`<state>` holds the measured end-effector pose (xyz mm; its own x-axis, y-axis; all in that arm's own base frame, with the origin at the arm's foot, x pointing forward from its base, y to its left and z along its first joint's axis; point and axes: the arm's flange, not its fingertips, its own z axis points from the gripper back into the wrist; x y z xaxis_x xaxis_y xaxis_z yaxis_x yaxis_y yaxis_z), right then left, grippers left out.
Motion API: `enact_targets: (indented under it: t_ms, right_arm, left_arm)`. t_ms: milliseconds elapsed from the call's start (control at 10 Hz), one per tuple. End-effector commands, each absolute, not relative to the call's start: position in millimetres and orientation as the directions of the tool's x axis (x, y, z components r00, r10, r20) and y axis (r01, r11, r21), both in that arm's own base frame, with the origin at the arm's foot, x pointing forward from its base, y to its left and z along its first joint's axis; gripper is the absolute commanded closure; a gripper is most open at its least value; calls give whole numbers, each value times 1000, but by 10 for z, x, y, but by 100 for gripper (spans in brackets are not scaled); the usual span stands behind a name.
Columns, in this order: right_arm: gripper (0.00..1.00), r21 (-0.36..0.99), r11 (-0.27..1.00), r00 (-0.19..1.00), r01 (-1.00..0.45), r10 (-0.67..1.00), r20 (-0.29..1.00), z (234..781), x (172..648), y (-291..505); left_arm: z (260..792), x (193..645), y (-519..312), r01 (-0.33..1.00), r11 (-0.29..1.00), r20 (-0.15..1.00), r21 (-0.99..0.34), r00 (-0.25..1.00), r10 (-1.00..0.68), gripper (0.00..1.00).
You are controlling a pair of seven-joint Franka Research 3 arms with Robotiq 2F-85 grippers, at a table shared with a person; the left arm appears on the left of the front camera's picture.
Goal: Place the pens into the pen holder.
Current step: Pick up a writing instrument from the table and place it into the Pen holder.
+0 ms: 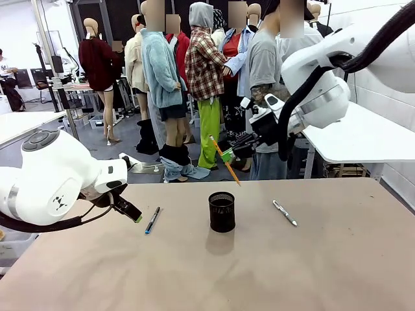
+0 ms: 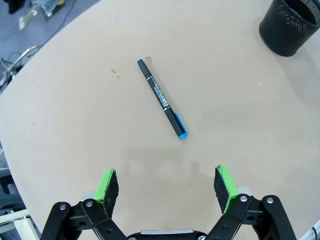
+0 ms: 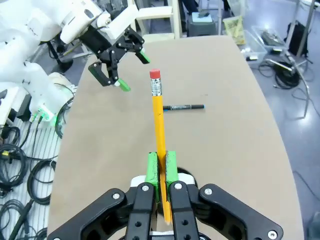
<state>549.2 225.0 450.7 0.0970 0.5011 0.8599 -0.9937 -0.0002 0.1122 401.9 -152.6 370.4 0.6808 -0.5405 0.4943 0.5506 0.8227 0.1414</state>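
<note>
On the left, the left claw (image 2: pixel 167 182) hangs low over the brown tabletop (image 1: pixel 324 272). Its two green pads are spread wide apart and it holds nothing. Just to its right lies the dark pen (image 2: pixel 162 98) with the blue end, flat on the tabletop. In the left wrist view the pen sits out in front of the spread fingers, slanted, not touching them.

In the middle stands the black mesh cup (image 1: pixel 222 212) – upright on the tabletop. The dark pen is off to its left and apart from it. I cannot see anything inside the cup from the front.

Above the cup, and a little to its right in the front view, the right claw (image 1: pixel 227 155) is up in the air. It is clamped on the orange pencil (image 3: pixel 159 130). The green pads squeeze the pencil from both sides, around its middle. The pencil is tilted, and in the right wrist view its pink eraser end sticks out past the fingertips.

Farther right, the silver pen (image 1: pixel 284 213) lies flat on the tabletop – slanted, and well apart from the cup. A person stands at the far side behind the right arm.
</note>
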Motion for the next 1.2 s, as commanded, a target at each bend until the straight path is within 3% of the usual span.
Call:
enact_targets:
  t_ms: [0,200,1100]
  right_arm:
    - [100,105,4,94,-994,489,867,4394,5722,2454]
    - [100,87,-30,59,-996,508,859,4294,5885,2546]
    - [100,196,-110,102,-974,560,822,3977,6043,2705]
  left_arm:
    - [3712,4023,-1508,547,825,497,139,682,-536,0]
    - [3712,4023,-1508,547,825,497,139,682,-536,0]
    - [3712,4023,-1508,547,825,497,139,682,-536,0]
